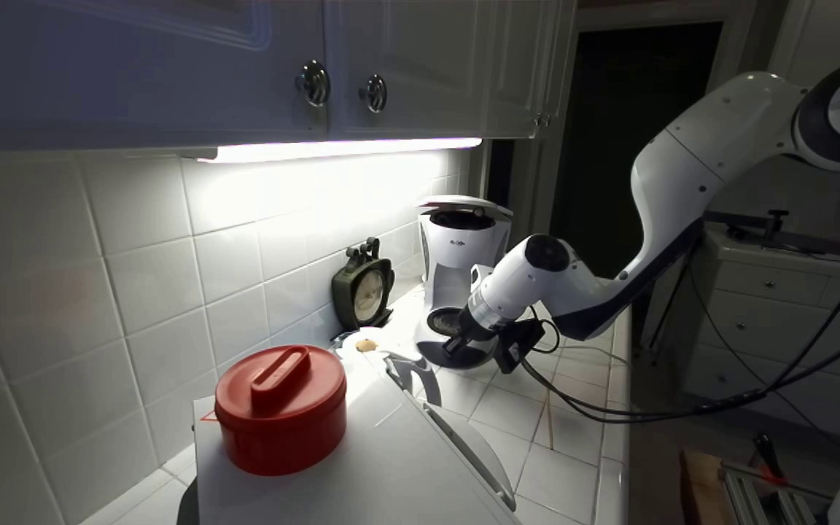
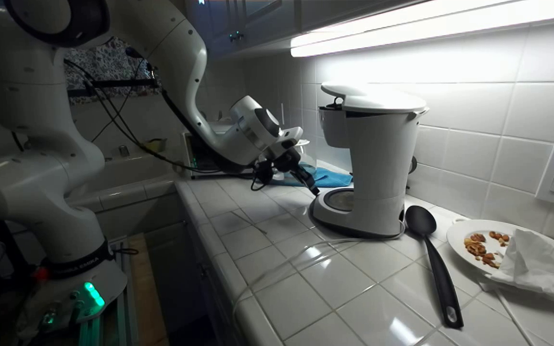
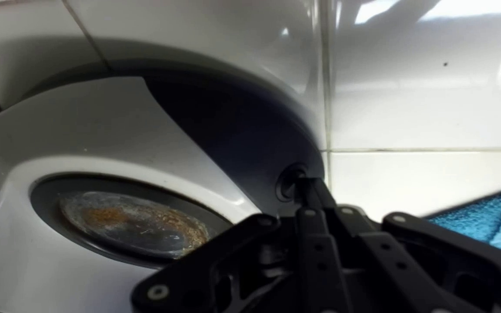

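A white coffee maker (image 1: 456, 251) stands on the tiled counter; it also shows in an exterior view (image 2: 378, 168). Its lid is raised a little. My gripper (image 1: 452, 347) is at the front of its base, and also shows there in an exterior view (image 2: 315, 191). In the wrist view the fingertips (image 3: 313, 189) are together, with nothing seen between them. They are at a round switch (image 3: 283, 187) on the base's dark panel (image 3: 228, 126) and partly hide it. Contact cannot be told for sure. The stained warming plate (image 3: 133, 221) is bare.
A carafe with a white handle (image 1: 424, 375) stands nearby by a blue cloth (image 2: 332, 178). A red lidded container (image 1: 281, 415) sits on a white appliance (image 1: 391, 467). A clock-like dial (image 1: 367, 295), black spoon (image 2: 433, 259), and plate of nuts (image 2: 459, 240) are around.
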Controlling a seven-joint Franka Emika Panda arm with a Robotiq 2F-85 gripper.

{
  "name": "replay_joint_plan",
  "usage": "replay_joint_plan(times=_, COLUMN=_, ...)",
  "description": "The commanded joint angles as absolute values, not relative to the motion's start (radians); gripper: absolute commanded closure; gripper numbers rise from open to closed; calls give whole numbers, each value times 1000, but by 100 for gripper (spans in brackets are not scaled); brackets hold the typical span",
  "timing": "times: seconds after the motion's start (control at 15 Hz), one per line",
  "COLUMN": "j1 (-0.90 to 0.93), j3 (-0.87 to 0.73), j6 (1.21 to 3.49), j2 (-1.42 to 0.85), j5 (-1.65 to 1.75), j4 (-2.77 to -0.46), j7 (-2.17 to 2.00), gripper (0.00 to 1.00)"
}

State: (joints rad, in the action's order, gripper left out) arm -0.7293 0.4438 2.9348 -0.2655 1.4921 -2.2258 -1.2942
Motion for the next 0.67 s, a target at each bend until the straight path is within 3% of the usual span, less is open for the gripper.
replay_joint_plan(times=0.0, j1=-745, j3=439, j6=2916, j2=-240, j5=1452, j4=-2270, j7=-1274, gripper=98)
replay_joint_plan(times=0.6, j1=-759, j3=440, j6=2922, j2=-233, j5=1437, j4=-2292, j7=-1281, gripper=98)
